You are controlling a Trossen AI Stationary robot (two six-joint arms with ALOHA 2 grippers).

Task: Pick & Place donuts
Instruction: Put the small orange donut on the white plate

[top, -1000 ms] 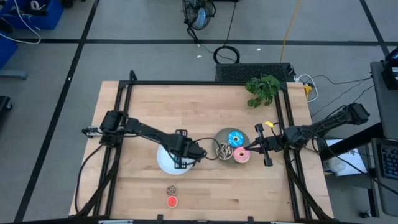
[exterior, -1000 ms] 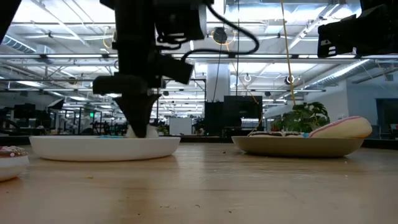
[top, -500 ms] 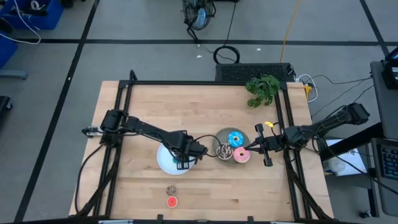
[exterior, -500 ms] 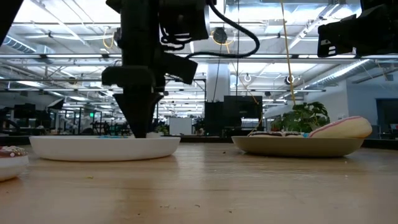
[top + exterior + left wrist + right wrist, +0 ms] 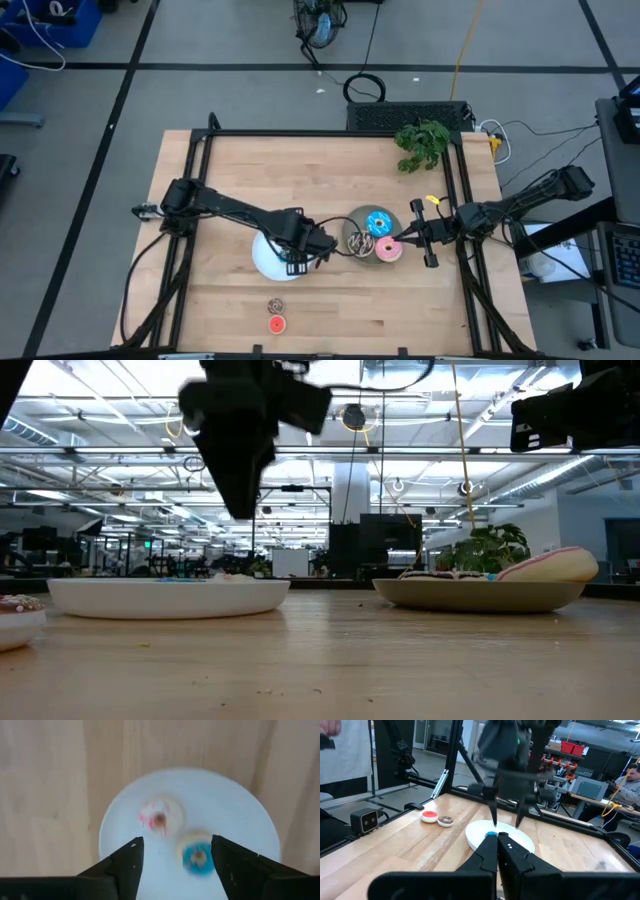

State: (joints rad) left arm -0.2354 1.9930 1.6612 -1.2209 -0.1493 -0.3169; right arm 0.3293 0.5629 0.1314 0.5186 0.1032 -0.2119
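Left gripper (image 5: 173, 865) hangs above the white plate (image 5: 262, 262), fingers spread, nothing between them. In the low view it sits clear of the plate (image 5: 165, 596). The left wrist view looks straight down on the plate (image 5: 235, 815): a tiny white donut (image 5: 160, 817) with red flecks and a tiny blue donut (image 5: 197, 857) lie on it, just beside each other, probably not touching, though the picture is blurred.

Right gripper (image 5: 403, 238) is high above the grey-green plate (image 5: 356, 219), fingers pressed together (image 5: 498, 851) with nothing seen in them. Its tips are well above the pink donut (image 5: 388, 250), which rests tilted on that plate's rim at the right arm's side; the low view shows it leaning up over the rim (image 5: 548, 565). On the same plate: blue sprinkled donut (image 5: 377, 222) and brown drizzled donut (image 5: 358, 241), close together.

Near the table's front edge, well apart from both plates: tiny brown donut (image 5: 276, 304) and tiny red donut (image 5: 276, 323), side by side. The right wrist view shows the pair too, red (image 5: 428, 815) and brown (image 5: 444, 820), to the left of the white plate (image 5: 522, 837).

A green plant (image 5: 422, 143) stands at the far right of the table (image 5: 240, 180).
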